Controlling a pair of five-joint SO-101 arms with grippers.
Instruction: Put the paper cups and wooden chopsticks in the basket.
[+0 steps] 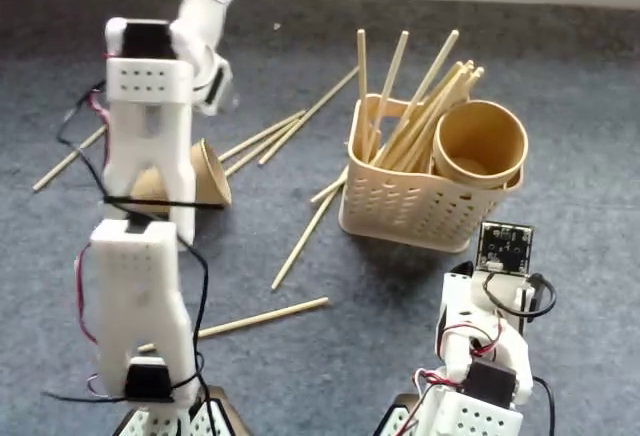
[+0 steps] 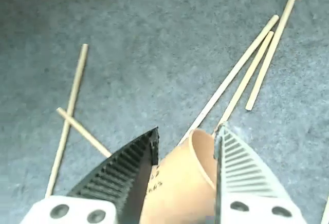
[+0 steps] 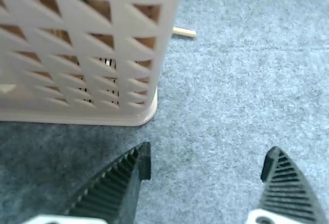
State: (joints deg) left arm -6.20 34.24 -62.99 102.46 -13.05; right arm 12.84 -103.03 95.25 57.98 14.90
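A tan paper cup [image 2: 180, 183] lies on its side between the black and white fingers of my left gripper [image 2: 187, 134], which is partly open over it. From above, that cup [image 1: 205, 171] pokes out beside the left arm [image 1: 150, 136]. The cream slotted basket [image 1: 400, 206] holds several chopsticks and a second paper cup [image 1: 480, 141]. Loose wooden chopsticks [image 1: 262, 318] lie on the carpet, more of them near the cup on its side. My right gripper [image 3: 205, 167] hangs open over bare carpet just off a corner of the basket [image 3: 77, 54].
Grey carpet covers the whole work area. More chopsticks lie left of the basket [image 1: 300, 226], further back [image 1: 265, 136] and at the far left [image 1: 68, 161]. A chopstick end [image 3: 184, 32] shows past the basket corner. The right arm [image 1: 490, 336] stands close in front of the basket.
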